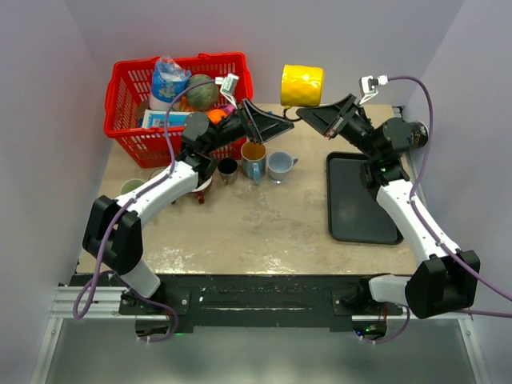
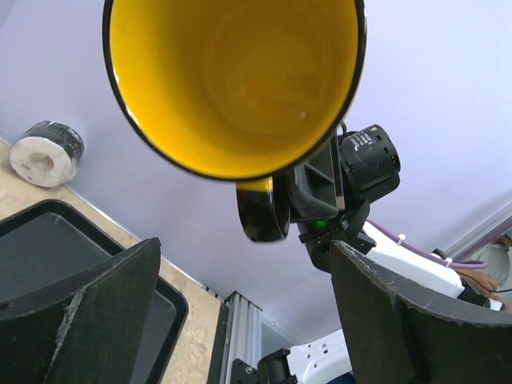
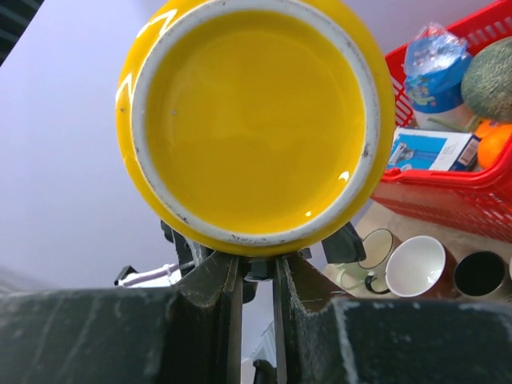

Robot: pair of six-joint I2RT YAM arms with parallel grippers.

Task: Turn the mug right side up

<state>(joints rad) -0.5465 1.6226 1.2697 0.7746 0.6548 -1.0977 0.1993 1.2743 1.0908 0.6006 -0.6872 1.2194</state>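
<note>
A yellow mug (image 1: 302,85) hangs on its side in the air above the back of the table, its mouth towards the left arm. My right gripper (image 1: 310,115) is shut on its black handle from below. In the right wrist view the mug's base (image 3: 252,120) fills the frame, and the fingers (image 3: 220,288) pinch the handle just under it. My left gripper (image 1: 284,122) is open and empty, level with the mug's underside to its left. The left wrist view looks into the mug's open mouth (image 2: 232,80), with the handle (image 2: 260,210) below it and the wide-apart fingers (image 2: 80,312) at the frame's bottom.
A red basket (image 1: 128,140) holding a melon, a bottle and boxes stands at the back left. Three mugs (image 1: 254,160) stand upright mid-table under the left arm. A black tray (image 1: 356,200) lies on the right. A tape roll (image 2: 46,152) sits by the right wall.
</note>
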